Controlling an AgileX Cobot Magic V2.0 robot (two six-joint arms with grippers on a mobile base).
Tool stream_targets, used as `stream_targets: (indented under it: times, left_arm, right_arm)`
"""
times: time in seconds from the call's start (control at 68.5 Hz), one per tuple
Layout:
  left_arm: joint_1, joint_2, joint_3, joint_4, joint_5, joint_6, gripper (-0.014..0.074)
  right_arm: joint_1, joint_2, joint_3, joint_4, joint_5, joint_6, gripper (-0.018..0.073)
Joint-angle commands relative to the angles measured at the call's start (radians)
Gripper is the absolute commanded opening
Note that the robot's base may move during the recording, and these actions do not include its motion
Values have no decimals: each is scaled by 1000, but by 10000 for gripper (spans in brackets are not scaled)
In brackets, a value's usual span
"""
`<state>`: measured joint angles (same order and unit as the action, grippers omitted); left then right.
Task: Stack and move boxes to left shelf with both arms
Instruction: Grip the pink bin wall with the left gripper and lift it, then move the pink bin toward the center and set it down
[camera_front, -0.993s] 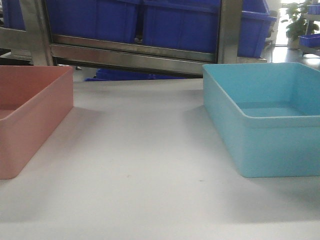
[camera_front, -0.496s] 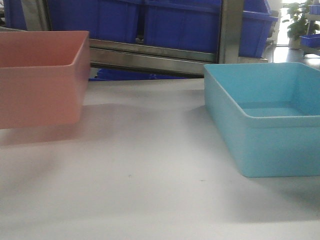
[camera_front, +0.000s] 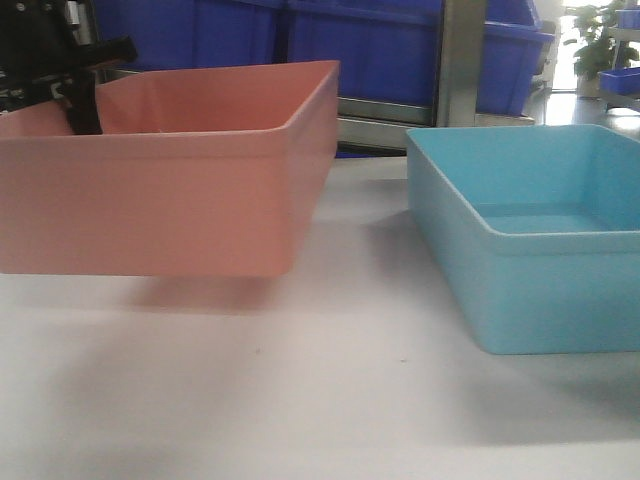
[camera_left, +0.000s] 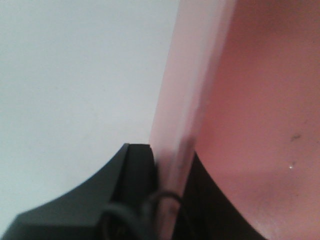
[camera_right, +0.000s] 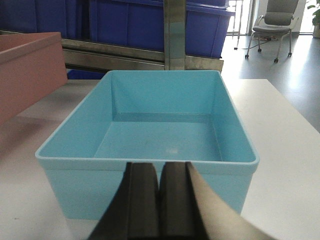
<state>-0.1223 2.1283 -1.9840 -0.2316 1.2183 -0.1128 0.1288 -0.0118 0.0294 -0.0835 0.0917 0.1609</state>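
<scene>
Pincer (camera_left: 169, 170), left, clamps pink bin (camera_front: 170, 200) wall; bin aloft.

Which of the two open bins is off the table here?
The salmon pink bin: the left gripper clamps its wall and it hangs above its shadow on the table, while the turquoise bin sits flat.

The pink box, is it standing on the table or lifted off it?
Lifted: the pink box hangs above the table, the left gripper clamping its wall.
</scene>
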Motion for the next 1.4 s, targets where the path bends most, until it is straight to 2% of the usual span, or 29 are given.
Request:
stream_targets:
  times: [0.0,0.263,0.526,1.256,1.329,1.387]
  left_arm:
    - [-22,-47,-33,-22,-13,-61,-1]
    - [-77,10,-33,-12,8,-143,-1]
    - [-105,23,-33,14,2,-143,-1]
    - [-108,23,-33,35,61,-125,1]
    - [-108,23,-33,35,70,-116,29]
    - [-108,23,-33,35,80,-116,85]
  right_arm:
    - [-7,-17,-23,1,-82,-8,55]
    - [-7,-17,-23,1,-82,-8,55]
    - [-7,-17,-23,1,-82,-8,55]
    - [-7,-17,-23,1,-82,-8,55]
    - [-7,-17,-23,1,-82,-8,55]
    - [-7,-17,-23,1,-82,-8,55]
